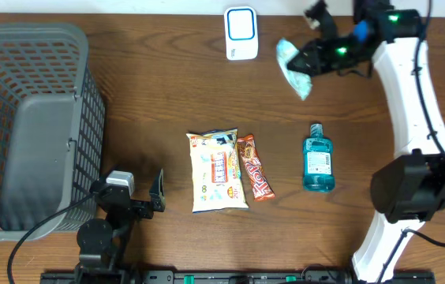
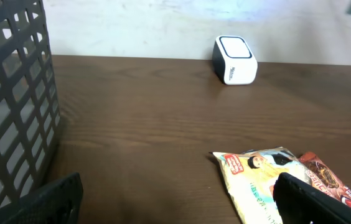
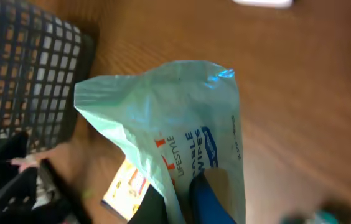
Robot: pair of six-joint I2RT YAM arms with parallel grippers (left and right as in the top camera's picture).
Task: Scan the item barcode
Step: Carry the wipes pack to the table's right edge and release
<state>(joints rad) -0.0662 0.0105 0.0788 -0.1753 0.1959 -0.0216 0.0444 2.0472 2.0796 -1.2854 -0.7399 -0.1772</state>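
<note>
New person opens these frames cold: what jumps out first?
The right gripper, shut on a pale green wipes pack, held beside the white scanner at the far edge of the table. Then the big grey basket on the left, with a snack bag, chocolate bar and blue mouthwash bottle lying mid-table.

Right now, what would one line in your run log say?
right gripper: shut on wipes pack | near scanner | left gripper: open, empty
</note>
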